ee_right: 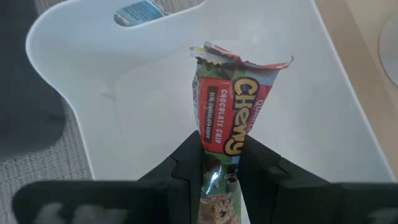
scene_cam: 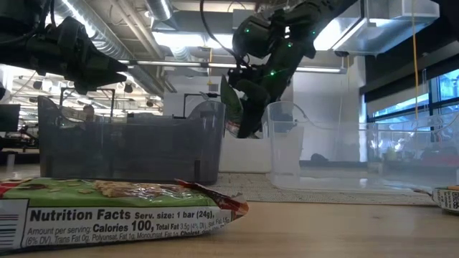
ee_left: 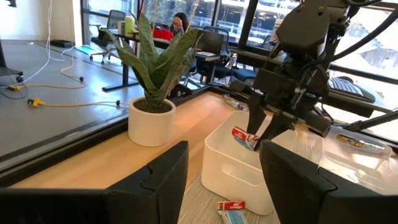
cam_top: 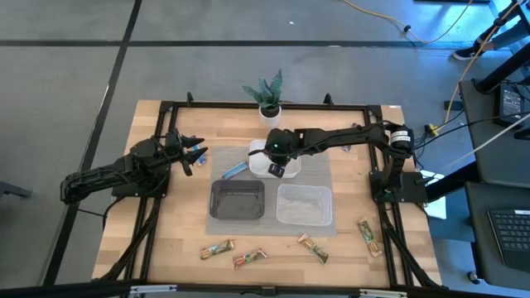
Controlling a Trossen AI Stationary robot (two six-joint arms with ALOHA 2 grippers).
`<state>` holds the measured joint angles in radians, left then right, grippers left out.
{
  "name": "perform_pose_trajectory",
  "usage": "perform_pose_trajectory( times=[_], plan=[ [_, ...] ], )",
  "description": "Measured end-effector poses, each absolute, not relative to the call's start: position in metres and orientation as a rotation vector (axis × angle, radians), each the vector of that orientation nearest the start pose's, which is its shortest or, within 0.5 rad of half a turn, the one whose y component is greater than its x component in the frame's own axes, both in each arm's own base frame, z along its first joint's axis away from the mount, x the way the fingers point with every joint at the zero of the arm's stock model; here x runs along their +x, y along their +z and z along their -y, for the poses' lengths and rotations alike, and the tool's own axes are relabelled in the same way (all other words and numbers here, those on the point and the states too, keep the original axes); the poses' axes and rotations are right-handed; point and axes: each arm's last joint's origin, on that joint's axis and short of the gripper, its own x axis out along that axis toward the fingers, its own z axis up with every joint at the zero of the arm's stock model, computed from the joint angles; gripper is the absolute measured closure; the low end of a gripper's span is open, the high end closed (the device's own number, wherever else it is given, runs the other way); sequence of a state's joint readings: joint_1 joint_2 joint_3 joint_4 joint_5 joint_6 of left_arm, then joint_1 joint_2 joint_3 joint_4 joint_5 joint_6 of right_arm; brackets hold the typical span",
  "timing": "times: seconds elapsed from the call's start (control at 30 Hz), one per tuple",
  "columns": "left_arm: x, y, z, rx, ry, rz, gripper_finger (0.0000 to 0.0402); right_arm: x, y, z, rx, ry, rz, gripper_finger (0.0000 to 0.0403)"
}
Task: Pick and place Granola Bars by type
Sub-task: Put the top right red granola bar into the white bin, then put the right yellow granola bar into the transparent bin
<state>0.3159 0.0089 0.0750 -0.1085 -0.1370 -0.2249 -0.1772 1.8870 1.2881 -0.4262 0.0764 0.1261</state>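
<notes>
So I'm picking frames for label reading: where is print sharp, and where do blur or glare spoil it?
Right wrist view: the red-and-green wrapped chocolate chip granola bar in the right claw reads sharply over the white plastic tray. Low view: the nearest green-and-tan wrapped bar has readable nutrition print, but bright ceiling lights glare behind. High view: bars too small to read.

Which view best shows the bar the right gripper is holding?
The right wrist view: the Chewy chocolate chip bar fills the frame, pinched above the white tray. The left wrist view shows a red end; high and low views hide it behind the right gripper.
</notes>
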Motion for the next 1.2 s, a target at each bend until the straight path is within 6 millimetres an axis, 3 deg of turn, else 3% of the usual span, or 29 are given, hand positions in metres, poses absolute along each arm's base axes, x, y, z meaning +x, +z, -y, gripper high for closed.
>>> perform_pose_trajectory(
  times=[0.2,0.5,0.7,0.83,1.1,1.2],
  plan=[
    [0.087,0.178,-0.033,-0.224,0.456,0.008,0.0210,0.382,0.183,0.071,0.166,-0.296,-1.011,0.0304],
    [0.087,0.178,-0.033,-0.224,0.456,0.008,0.0210,0.381,0.188,0.070,0.170,-0.298,-1.043,0.0231],
    [0.087,0.178,-0.033,-0.223,0.456,0.008,0.0210,0.379,0.233,0.069,0.172,-0.299,-1.152,0.0216],
    [0.087,0.178,-0.033,-0.222,0.455,0.012,0.0210,0.364,0.263,0.061,0.214,-0.322,-1.209,0.0219],
    [0.087,0.179,-0.033,-0.221,0.456,0.017,0.0210,0.314,0.315,0.018,0.335,-0.372,-1.244,0.0219],
    [0.087,0.179,-0.033,-0.222,0.455,0.016,0.0210,0.297,0.322,-0.004,0.407,-0.435,-1.281,0.0219]
  ],
)
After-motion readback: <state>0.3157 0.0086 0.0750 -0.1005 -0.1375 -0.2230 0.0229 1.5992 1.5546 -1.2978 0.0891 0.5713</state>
